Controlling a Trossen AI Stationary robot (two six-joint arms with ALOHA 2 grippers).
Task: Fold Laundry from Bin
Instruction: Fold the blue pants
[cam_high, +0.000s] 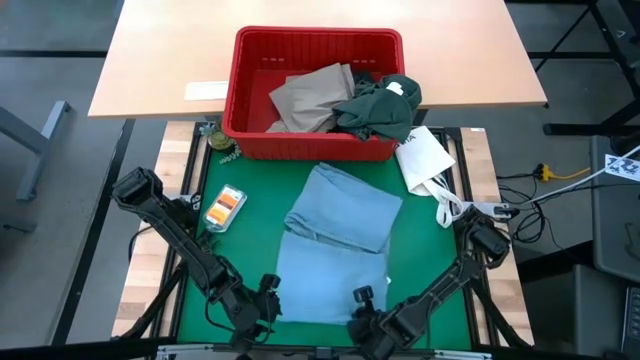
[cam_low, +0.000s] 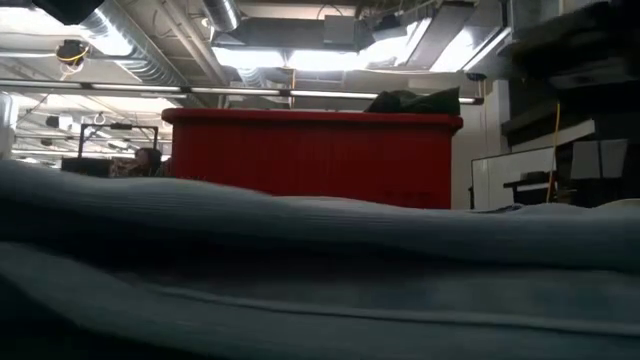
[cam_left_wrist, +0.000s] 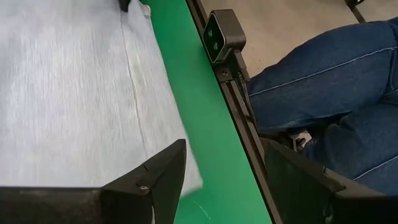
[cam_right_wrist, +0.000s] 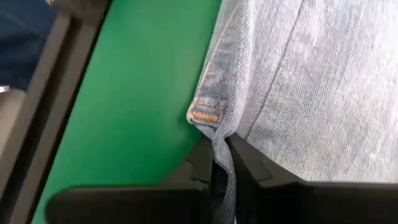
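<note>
A light blue garment (cam_high: 335, 240) lies spread on the green mat (cam_high: 240, 240), and it fills the foreground of the low view (cam_low: 320, 260). My right gripper (cam_high: 362, 302) is shut on the garment's near right edge. My left gripper (cam_high: 268, 297) stands open at its near left corner (cam_left_wrist: 186, 177); one finger (cam_left_wrist: 155, 183) is over the cloth and the other is over the mat. Whether it touches the cloth I cannot tell. The red bin (cam_high: 245, 90) at the far side holds a tan garment (cam_high: 312, 97). A dark green garment (cam_high: 380, 108) hangs over the bin's right rim. My right gripper (cam_right_wrist: 219, 152) pinches the garment's side hem (cam_right_wrist: 217, 134) between its two fingers, just past the corner with orange stitching (cam_right_wrist: 205, 116). A narrow ridge of the edge stands up between the fingertips. The fingers slant down from the table's right side. The rest of the cloth lies on the mat.
A white bag (cam_high: 425, 160) with handles lies at the mat's right edge. A small orange packet (cam_high: 225, 205) lies on the mat's left. A person's legs in jeans (cam_left_wrist: 336, 81) show beyond the table's near edge. A wooden table (cam_high: 160, 60) stands behind the bin.
</note>
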